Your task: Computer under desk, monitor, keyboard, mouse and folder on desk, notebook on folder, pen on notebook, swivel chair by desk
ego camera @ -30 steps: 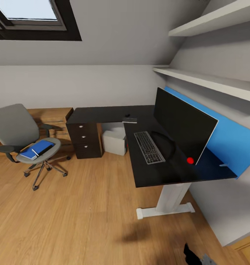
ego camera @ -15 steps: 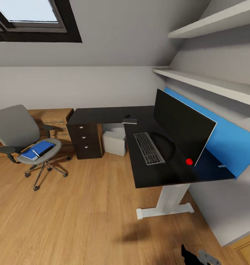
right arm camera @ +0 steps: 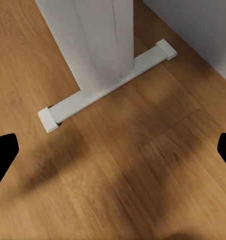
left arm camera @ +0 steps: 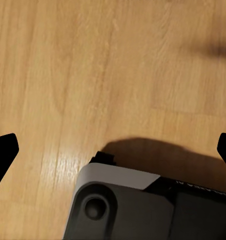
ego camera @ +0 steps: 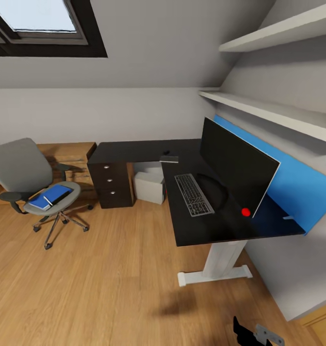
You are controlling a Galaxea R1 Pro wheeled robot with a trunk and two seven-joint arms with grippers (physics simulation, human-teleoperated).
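The black L-shaped desk carries the wide black monitor, with the keyboard lying in front of it. A small dark notebook rests near the desk's inner corner, with a tiny dark item, possibly the mouse, just behind it. I cannot make out the pen. The light grey computer stands under the desk. Well left of the desk is the swivel chair, and the blue folder lies on its seat. My left gripper and right gripper are open over the wooden floor, holding nothing.
A black drawer unit stands under the desk's left end, with a low wooden shelf unit behind the chair. The desk's white leg and foot are close to my right gripper. White wall shelves and a blue panel hang above the desk. A red dot shows by the monitor.
The whole picture has shifted slightly, so the camera moved. Part of my right arm has come further into view at the bottom edge. The desk's things have not moved.
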